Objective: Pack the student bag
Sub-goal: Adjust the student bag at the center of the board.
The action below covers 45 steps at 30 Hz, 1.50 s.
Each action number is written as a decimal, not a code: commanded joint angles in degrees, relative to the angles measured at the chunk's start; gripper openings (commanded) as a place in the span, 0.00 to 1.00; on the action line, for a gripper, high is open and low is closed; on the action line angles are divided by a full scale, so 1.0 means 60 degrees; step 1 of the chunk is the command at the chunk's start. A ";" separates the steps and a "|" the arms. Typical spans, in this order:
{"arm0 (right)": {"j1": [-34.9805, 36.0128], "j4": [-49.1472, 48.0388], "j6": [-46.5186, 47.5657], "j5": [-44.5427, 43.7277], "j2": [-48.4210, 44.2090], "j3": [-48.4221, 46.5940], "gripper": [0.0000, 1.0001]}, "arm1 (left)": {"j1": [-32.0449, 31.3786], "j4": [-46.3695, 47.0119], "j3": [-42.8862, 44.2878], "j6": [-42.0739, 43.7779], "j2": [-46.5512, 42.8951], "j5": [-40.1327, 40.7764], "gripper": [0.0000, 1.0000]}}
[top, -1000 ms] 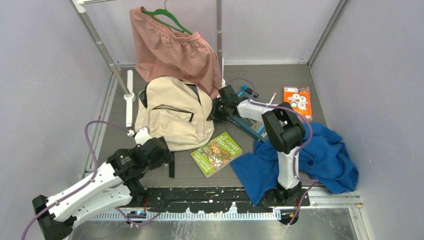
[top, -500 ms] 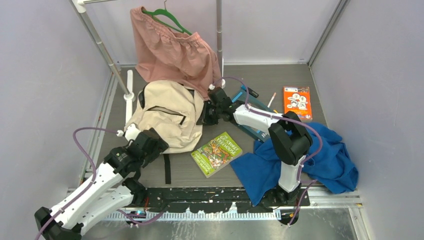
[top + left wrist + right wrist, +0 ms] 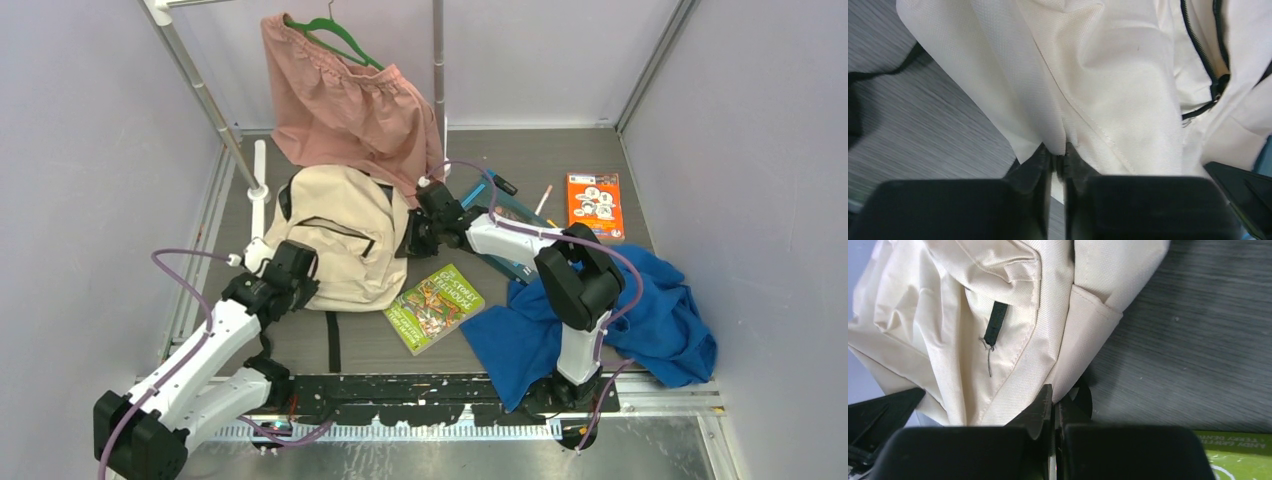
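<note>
The cream student bag lies front up on the dark table, its black front zipper partly open. My left gripper is shut on a fold of the bag's fabric at its lower left edge. At the bag's right side my right gripper is shut on the cream side panel. A black strap trails from the bag toward the near edge.
A pink garment on a green hanger hangs over the bag's top. A green book lies right of the bag. A blue cloth, an orange book, a blue book and pens are to the right. A white post stands left.
My left gripper moved up to the bag's lower left edge and shut on its fabric. The right gripper pulled the bag's right side left and up, and is still moving.
</note>
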<state>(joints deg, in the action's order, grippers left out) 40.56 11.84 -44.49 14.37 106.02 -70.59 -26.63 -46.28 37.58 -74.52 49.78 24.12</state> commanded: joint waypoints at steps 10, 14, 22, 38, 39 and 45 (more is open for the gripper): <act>0.3337 0.1138 0.2506 -0.2116 -0.3132 -0.0655 0.03 | 0.1316 -0.0952 0.4256 0.3971 -0.0091 0.2409 0.00; 0.5036 0.1322 0.3533 -0.2714 -0.3277 -0.0891 0.22 | 0.1544 -0.0663 0.5034 0.5180 0.0168 0.3044 0.00; 0.5663 0.1766 0.3009 -0.3079 -0.2747 0.0044 0.71 | 0.3149 -0.0457 0.4697 0.5273 0.1522 0.1537 0.00; -0.0038 0.2312 0.0535 -0.3978 -0.6747 0.3123 0.88 | 0.0950 -0.0586 0.5817 0.6965 0.1570 -0.0367 0.93; -0.0245 0.2192 0.0395 -0.3794 -0.6730 0.3172 0.88 | 0.0033 -0.0571 0.5756 0.6762 0.1783 0.0040 0.93; -0.0475 0.2173 0.0005 -0.3651 -0.6631 0.3102 0.89 | -0.2981 -0.0272 0.5740 0.5333 0.4059 0.1829 0.96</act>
<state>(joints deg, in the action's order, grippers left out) 37.76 27.42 -41.12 -9.19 67.16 -50.94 -37.60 -50.28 71.40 -36.64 65.49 27.49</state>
